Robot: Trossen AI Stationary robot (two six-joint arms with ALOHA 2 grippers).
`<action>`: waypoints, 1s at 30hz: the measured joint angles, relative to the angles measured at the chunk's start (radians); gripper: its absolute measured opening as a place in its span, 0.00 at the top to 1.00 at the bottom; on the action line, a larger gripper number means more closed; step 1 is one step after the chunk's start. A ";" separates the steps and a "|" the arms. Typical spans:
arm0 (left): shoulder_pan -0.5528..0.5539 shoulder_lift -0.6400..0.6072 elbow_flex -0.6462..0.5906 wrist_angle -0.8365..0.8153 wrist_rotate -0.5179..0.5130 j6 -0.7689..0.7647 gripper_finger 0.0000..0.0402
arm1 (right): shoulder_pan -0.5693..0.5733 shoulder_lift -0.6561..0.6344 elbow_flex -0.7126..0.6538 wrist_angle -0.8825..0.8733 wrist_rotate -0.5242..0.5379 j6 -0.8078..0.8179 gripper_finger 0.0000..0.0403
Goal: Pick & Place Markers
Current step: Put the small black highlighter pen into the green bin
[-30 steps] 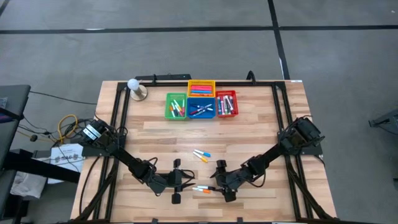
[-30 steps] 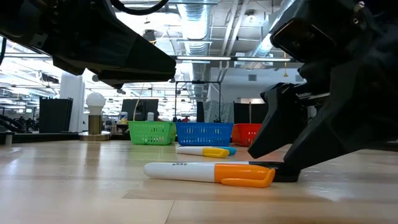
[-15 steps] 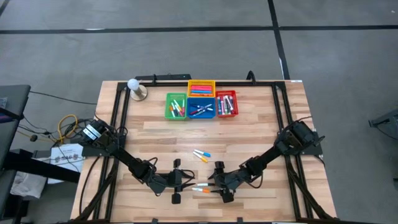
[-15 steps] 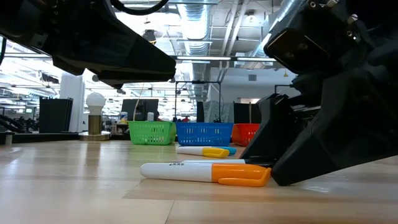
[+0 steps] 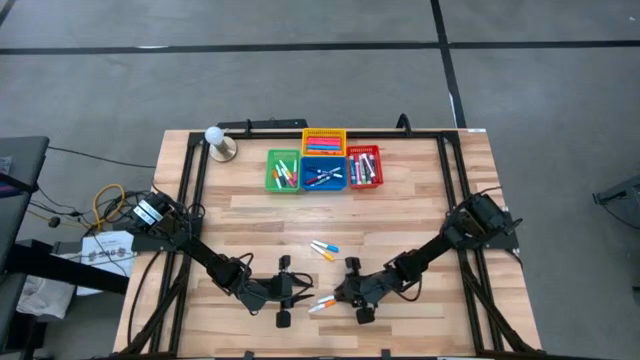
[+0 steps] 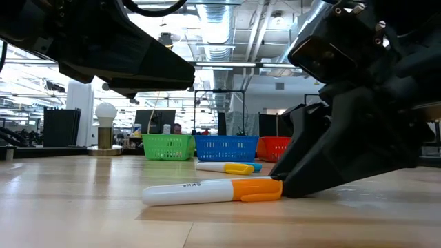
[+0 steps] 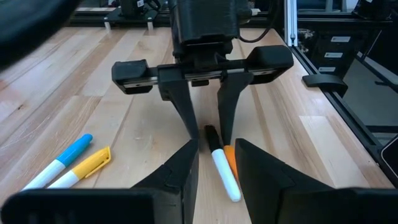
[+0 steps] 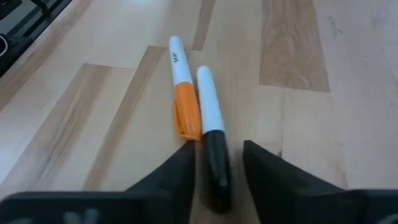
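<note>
1. The table (image 5: 260, 215) is made of light wooden planks with a black metal frame along its sides and far edge. It stands on a grey floor with dark lines.
2. In the low view the room behind is a large hall with bright ceiling lamps and pipes. A small lamp with a round white bulb (image 6: 105, 112) stands near the far left corner of the table.
3. Four small baskets sit at the middle of the far edge: a green basket (image 5: 283, 171), a blue basket (image 5: 324, 175), a red basket (image 5: 365, 168), and a yellow basket (image 5: 324, 139) behind the blue one. All hold markers.
4. Near the centre of the table lie a blue-capped marker (image 5: 325, 245) and a yellow-capped marker (image 5: 321, 252), side by side.
5. Close to the near edge lie an orange-capped marker (image 8: 182, 93) and a black-capped marker (image 8: 210, 124), both with white barrels, touching along their length.
6. The right end effector (image 8: 216, 163) is down at the table with its fingers narrow around the black cap; the orange cap lies just outside one finger.
7. The left end effector (image 7: 216, 163) is raised above the table, just beside these two markers, half open and holding nothing.
</note>
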 joint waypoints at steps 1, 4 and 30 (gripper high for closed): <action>0.000 0.000 0.000 0.000 0.000 0.000 0.74 | 0.000 0.000 0.000 0.000 -0.001 0.000 0.72; 0.000 0.000 0.000 0.000 0.000 0.000 0.74 | -0.004 0.000 0.000 -0.002 -0.004 0.000 0.79; 0.031 0.000 0.000 0.013 0.027 0.000 0.74 | 0.046 -0.218 -0.004 -0.154 0.243 -0.019 0.91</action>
